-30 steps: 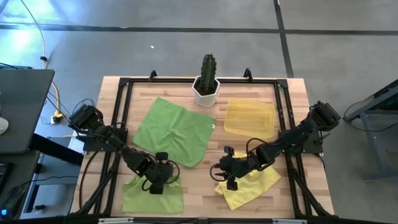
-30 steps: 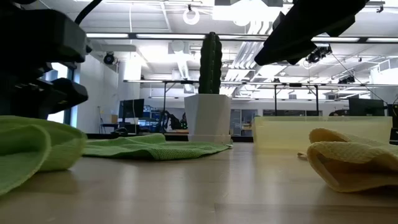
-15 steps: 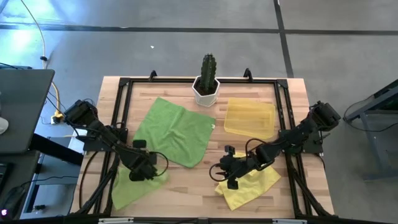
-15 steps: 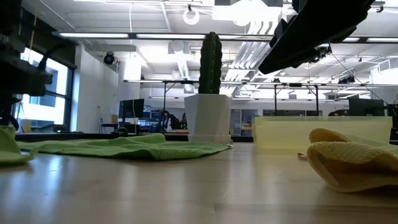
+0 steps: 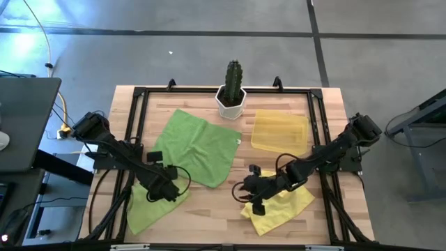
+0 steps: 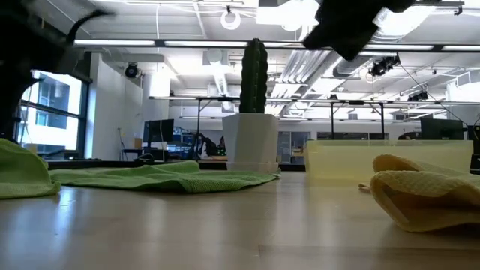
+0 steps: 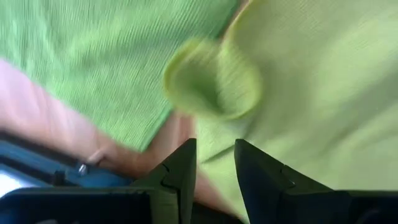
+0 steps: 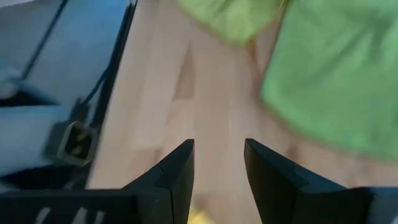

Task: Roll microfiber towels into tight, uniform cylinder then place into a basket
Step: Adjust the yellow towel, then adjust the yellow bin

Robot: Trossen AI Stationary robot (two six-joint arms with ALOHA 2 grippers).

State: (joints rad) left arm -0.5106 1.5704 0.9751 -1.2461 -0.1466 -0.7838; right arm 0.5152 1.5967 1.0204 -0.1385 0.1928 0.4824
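On the near left of the tabletop (image 5: 209, 202), the left end effector (image 5: 162, 189) sat over the upper edge of a green towel (image 5: 146, 209), its fingers (image 7: 180, 171) a narrow gap apart with a bunched fold of cloth just beyond them; whether they pinched any cloth I could not tell. A second green towel (image 5: 195, 148) lay spread mid-table, the yellow towel (image 5: 279, 206) lay crumpled near right, and the basket (image 5: 280, 131) stood at the far right beside the cactus pot (image 5: 231, 102), holding nothing I could see.

To roll well, the cloth would want flattening square first, then turning from one straight edge with even pressure, so the cylinder kept one width.

The right end effector (image 5: 252, 189) hovered at the yellow towel's edge, fingers (image 8: 177, 177) apart and holding nothing. The low view cut off both end effectors, and both wrist views were blurred, hiding the fold's exact shape.
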